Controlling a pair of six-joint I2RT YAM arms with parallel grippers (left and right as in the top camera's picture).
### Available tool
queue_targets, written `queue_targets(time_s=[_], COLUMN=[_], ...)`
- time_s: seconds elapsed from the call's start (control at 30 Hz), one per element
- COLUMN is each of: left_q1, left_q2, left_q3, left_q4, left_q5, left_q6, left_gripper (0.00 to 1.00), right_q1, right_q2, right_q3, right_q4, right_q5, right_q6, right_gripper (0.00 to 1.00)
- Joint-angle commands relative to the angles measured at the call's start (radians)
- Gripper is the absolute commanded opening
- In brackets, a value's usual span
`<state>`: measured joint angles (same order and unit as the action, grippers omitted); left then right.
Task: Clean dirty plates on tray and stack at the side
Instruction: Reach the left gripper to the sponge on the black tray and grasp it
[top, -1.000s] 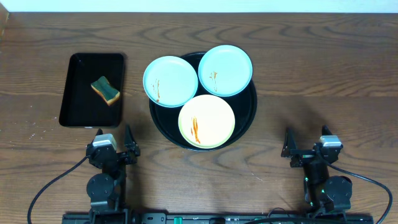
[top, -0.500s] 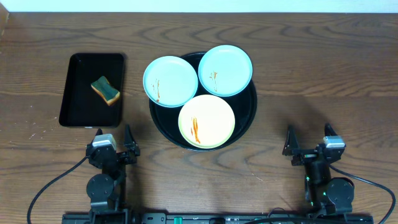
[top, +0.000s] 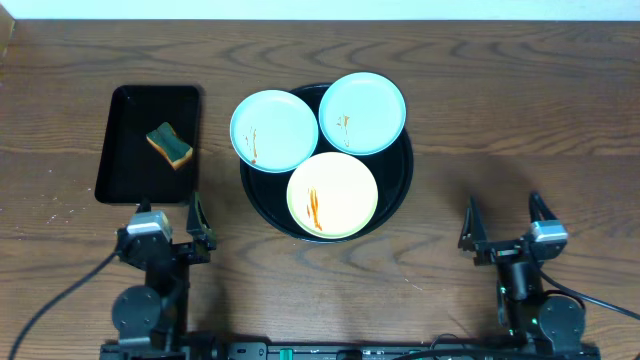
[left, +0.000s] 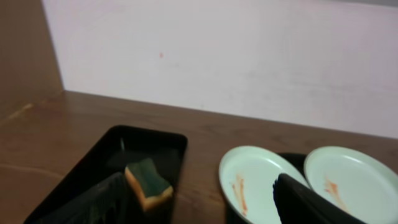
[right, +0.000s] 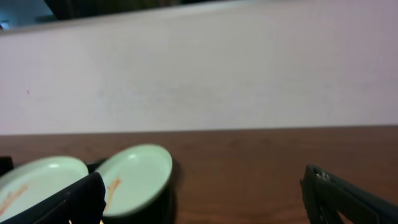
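Note:
Three plates lie on the round black tray: a pale blue-green one at the left, a pale blue-green one at the back right and a pale yellow one in front. All carry orange-brown streaks. My left gripper is open and empty in front of the rectangular tray. My right gripper is open and empty, front right of the round tray. The left wrist view shows the left plate partly behind one open jaw. The right wrist view shows the back right plate by the open jaws.
A small black rectangular tray at the left holds a green and yellow sponge, also seen in the left wrist view. A pale wall runs behind the brown wooden table.
The left gripper has shifted a little to the left. The right gripper has shifted right and risen. Plates and sponge have not moved.

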<state>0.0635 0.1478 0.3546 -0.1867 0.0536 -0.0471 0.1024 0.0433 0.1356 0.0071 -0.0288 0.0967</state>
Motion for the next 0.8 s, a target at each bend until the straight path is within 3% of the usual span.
queue_targets(time_s=[0.0,0.3,0.77], left_q1=[-0.004,-0.004,-0.001], left_q2=[0.089,0.36,0.901], left_q3=[0.119,0.434,1.06], left_q4=[-0.043,-0.273,-0.866], left_q5=[0.066,0.096,0.039], left_q6=[0.017,0.001,-0.006], left_gripper=[0.76,0.76,0.76], right_q1=[0.006,0.006,0.006], right_q2=[0.05,0.331,0.944], right_q3=[0.073,0.304,0.883], right_q4=[-0.009,-0.056,-0.473], right_q5=[-0.027,-0.121,-0.368], right_q6=[-0.011,-0.024,-0.024], right_gripper=[0.99,0.99,0.99])
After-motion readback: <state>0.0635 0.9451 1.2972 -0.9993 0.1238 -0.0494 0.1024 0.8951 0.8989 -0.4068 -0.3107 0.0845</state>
